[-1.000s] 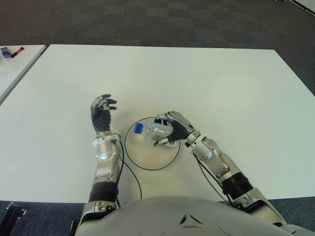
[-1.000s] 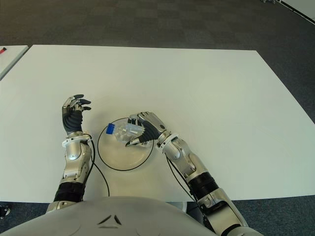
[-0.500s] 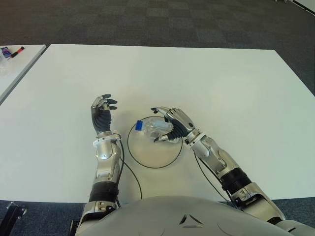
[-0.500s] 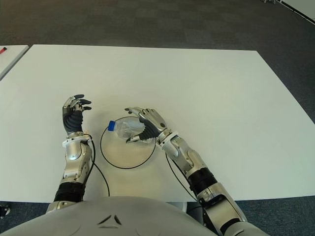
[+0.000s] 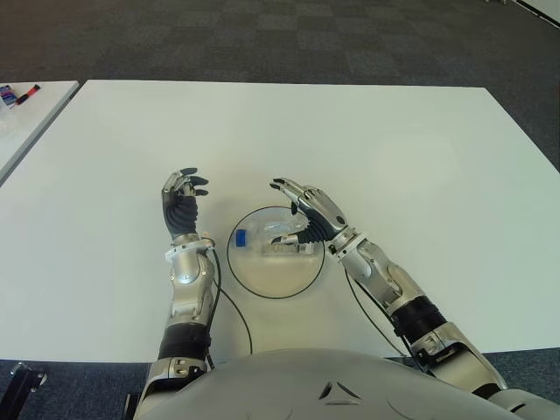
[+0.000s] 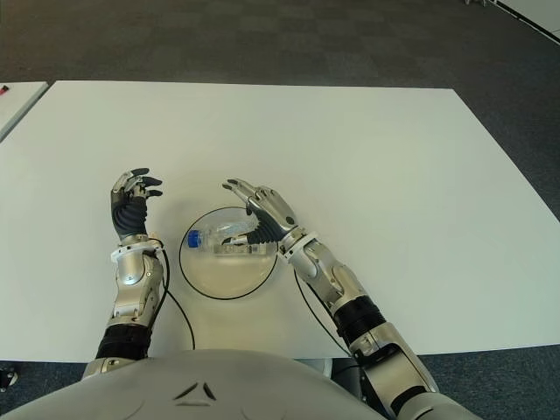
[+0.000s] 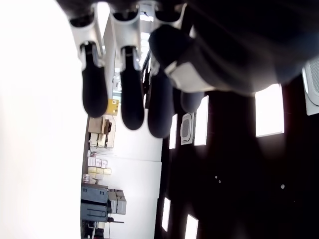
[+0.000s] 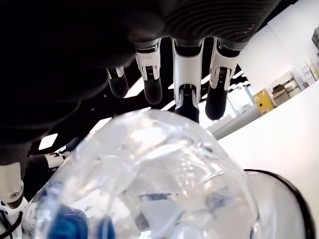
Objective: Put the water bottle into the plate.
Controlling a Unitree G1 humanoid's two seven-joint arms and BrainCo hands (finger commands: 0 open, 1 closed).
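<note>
Since half a second ago the right hand point(image 5: 304, 213) has been letting go: its fingers point(image 8: 185, 79), then curled around the water bottle point(image 5: 273, 241), are now spreading above it, holding nothing, and the bottle has dropped onto its side. The clear bottle is lying inside the plate point(image 5: 276, 282), a round plate with a dark rim, its blue cap point(image 5: 241, 237) pointing toward the robot's left, near the plate's left rim. The right hand is hovering over the plate's right edge, the thumb close beside the bottle's body. The left hand point(image 5: 182, 203) is standing upright just left of the plate, fingers loosely curled and grasping nothing. A thin black cable point(image 5: 234, 310) is trailing from the left wrist past the plate's near-left rim across the white table point(image 5: 411, 149). A second white table point(image 5: 26, 114) is showing well to the plate's far left, with a few small items point(image 5: 17, 93) on it.
</note>
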